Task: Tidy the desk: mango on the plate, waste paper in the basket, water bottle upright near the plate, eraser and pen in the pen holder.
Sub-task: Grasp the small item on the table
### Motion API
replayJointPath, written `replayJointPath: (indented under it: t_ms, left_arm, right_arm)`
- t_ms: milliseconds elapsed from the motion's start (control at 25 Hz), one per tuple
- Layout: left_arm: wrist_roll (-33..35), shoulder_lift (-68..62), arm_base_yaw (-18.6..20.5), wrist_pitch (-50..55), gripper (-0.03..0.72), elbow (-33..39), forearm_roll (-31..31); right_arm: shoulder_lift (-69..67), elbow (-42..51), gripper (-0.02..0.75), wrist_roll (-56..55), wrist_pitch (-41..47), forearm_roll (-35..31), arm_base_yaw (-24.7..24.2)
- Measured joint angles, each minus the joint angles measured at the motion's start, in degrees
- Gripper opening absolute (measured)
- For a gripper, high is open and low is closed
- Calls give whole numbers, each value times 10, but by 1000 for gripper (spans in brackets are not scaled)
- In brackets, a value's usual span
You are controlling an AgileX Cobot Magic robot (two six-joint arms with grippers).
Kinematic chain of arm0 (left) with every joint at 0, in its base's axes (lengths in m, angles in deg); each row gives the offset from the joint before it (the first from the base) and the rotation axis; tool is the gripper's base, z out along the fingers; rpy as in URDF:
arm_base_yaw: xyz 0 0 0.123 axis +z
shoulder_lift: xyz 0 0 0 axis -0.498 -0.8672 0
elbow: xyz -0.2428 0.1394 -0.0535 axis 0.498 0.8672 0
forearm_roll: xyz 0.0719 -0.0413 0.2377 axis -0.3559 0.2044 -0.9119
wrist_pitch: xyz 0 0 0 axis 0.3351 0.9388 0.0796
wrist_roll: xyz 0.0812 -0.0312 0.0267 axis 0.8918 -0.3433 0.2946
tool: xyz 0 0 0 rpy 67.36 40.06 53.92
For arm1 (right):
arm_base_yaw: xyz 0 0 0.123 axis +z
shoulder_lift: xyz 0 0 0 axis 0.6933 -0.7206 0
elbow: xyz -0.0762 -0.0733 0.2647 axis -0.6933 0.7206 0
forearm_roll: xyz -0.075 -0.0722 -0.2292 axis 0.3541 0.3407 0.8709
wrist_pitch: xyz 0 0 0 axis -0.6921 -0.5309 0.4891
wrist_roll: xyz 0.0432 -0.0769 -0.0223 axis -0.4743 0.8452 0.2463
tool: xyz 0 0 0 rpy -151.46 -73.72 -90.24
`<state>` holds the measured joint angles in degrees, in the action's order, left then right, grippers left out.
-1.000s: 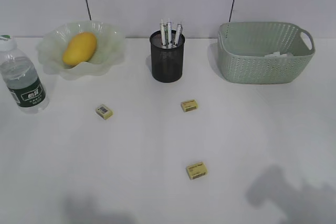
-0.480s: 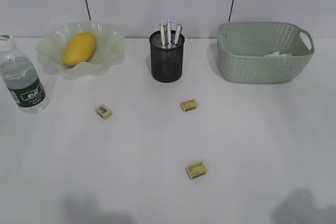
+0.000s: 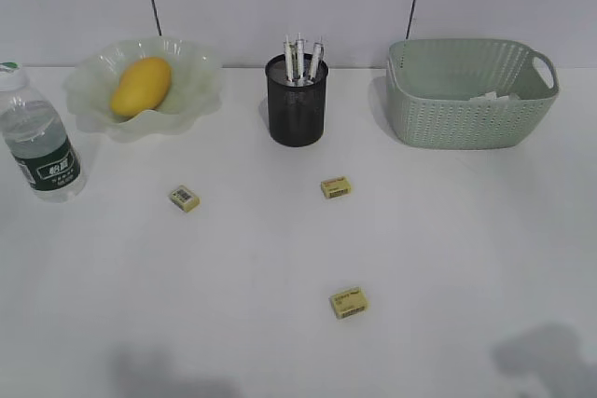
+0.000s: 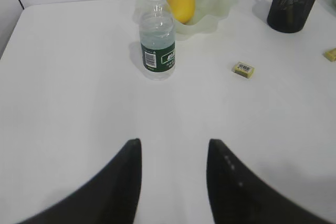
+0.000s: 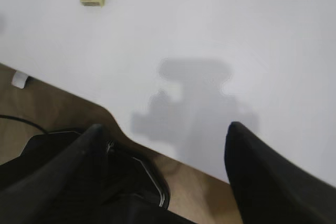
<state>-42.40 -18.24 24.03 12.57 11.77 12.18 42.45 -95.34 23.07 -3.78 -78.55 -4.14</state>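
Eraser step pending: both pincers, left pincer [image 4: 173, 182] and right pincer [image 5: 168, 177], spread and empty; next, grasp eraser [image 3: 349, 302] near the surface's front edge for pen holder [image 3: 298, 104].

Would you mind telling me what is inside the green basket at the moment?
A bit of white waste paper shows above the near rim of the basket. The wall hides the rest of the inside, so anything lower down cannot be seen.

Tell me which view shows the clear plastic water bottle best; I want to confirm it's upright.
The left wrist view: the clear plastic water bottle stands whole and upright, white cap to base. The exterior view cuts it at the left edge. The right wrist view doesn't show it.
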Motion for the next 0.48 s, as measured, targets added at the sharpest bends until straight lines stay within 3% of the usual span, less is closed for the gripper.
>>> replayJointPath:
  t_ms: [160,480]
  left_arm:
    - [0,0,0,0,316,0,0]
    - [0,0,0,-1,309,0,1]
  right_arm:
    - [0,0,554,-2,-2,5,-34]
    - [0,0,554,-6,-3,6,-182]
